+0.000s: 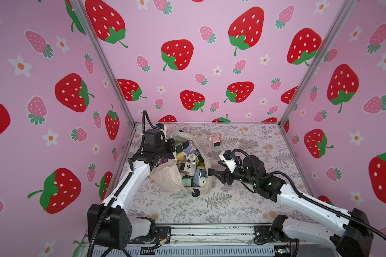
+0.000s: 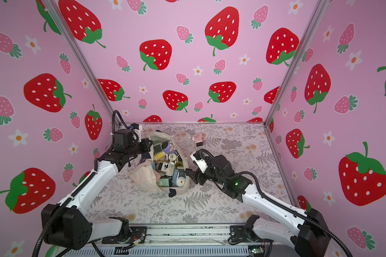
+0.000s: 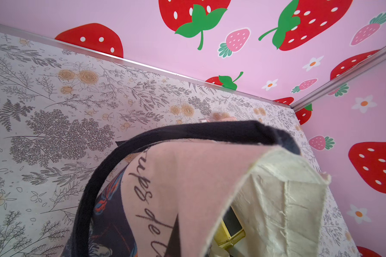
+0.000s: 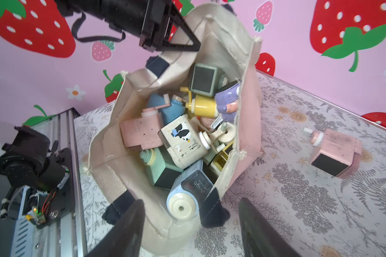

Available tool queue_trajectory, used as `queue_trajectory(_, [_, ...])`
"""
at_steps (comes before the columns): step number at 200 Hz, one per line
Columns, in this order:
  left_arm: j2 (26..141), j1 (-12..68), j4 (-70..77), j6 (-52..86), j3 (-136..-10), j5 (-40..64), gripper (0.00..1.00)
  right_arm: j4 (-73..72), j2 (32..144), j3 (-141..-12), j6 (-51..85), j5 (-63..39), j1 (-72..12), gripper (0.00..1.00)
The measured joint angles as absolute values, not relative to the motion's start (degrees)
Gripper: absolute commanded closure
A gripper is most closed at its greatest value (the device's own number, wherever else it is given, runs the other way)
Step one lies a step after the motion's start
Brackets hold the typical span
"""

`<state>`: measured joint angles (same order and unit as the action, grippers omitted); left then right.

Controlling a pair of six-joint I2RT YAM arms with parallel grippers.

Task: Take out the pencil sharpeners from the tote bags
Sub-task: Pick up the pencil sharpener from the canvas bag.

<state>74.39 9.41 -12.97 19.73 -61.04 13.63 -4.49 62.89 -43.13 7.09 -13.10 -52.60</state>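
– Right tool (image 4: 191, 202) gapes empty at the mouth of the tote bag (image 4: 239, 55); left tool (image 4: 193, 45) is clamped on its rim.
– One pink sharpener (image 4: 334, 151) lies out on the desk (image 4: 299, 200); the other pencil sharpeners (image 4: 181, 138) fill the bag. Next, probably: reach in and close on the blue sharpener (image 4: 194, 184).

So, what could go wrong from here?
The open right hand faces both the navy handle end and the blue sharpener; closing may pinch fabric too.
The left hand only pinches the tote bag's rim; a slip could let the mouth sag over the sharpeners.
They look interlocked, so one lift may drag neighbours.
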Motion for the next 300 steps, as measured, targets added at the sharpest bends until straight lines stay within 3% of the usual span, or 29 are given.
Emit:
queue_trajectory(103, [74.59,9.45,-10.04,21.98,-59.64,13.98,1.00,-3.01,84.38,-54.78,-6.00,-16.58,-57.69,0.13])
queue_trajectory(138, [73.08,9.69,-7.35,23.05,-57.06,13.91,1.00,-2.61,91.20,-59.92,-11.22,-14.92,-58.26,0.00])
queue_trajectory(227, [70.11,10.09,-9.37,23.86,-56.66,13.91,1.00,-0.19,105.93,-73.60,-20.03,-12.91,-58.26,0.00])
queue_trajectory(300, [70.19,10.09,-10.07,23.83,-56.66,14.24,1.00,2.26,110.83,-77.62,-18.48,-12.86,-58.26,0.37])
